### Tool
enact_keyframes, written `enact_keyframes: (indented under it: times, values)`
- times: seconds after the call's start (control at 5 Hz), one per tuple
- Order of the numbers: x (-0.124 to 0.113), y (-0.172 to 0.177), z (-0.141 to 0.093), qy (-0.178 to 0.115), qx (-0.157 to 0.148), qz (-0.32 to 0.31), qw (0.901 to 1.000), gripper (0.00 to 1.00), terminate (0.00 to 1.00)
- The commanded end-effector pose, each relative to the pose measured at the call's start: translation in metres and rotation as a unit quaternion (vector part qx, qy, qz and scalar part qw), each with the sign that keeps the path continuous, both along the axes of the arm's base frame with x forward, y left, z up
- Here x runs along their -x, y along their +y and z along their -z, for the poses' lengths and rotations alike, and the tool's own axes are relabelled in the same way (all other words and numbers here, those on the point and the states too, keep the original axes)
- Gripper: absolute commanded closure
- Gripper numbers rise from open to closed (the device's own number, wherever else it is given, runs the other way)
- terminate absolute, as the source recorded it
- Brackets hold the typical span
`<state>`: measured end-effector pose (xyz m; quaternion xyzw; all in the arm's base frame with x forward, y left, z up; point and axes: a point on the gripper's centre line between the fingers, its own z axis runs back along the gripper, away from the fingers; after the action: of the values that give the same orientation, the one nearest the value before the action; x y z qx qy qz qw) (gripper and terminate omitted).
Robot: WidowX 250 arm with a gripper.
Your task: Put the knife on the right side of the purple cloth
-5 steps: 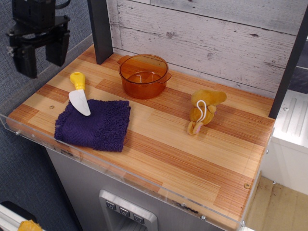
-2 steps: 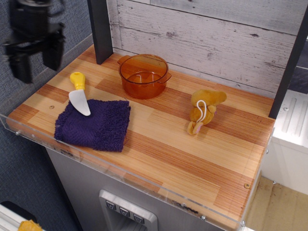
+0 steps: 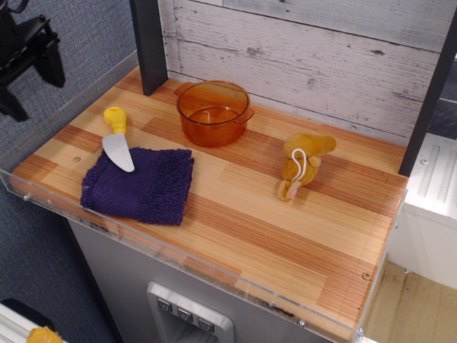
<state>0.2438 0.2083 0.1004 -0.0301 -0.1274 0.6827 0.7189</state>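
The knife [image 3: 116,137] lies unmoved near the surface's [image 3: 285,236] left edge, its blade tip on the purple cloth's [image 3: 141,184] back-left corner, while the gripper [image 3: 27,68] has drawn further up-left past that edge, its fingers apparently spread, leaving the front-right open.

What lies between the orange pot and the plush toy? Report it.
Nothing: only bare wooden tabletop separates the orange pot from the yellow plush toy, as the single camera view shows. The knife and purple cloth sit off to the pot's other side.
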Motion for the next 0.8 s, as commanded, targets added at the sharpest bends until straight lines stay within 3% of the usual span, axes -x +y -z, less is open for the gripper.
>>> enact_keyframes:
  times: [0.0, 0.2, 0.6]
  values:
    - [-0.017, -0.013, 0.013, 0.041, -0.008, 0.053, 0.9977, 0.00, 0.00]
    - [-0.027, -0.027, 0.015, 0.065, -0.034, 0.115, 0.9907, 0.00, 0.00]
    - [-0.029, -0.041, 0.021, 0.082, -0.041, 0.168, 0.9815, 0.00, 0.00]
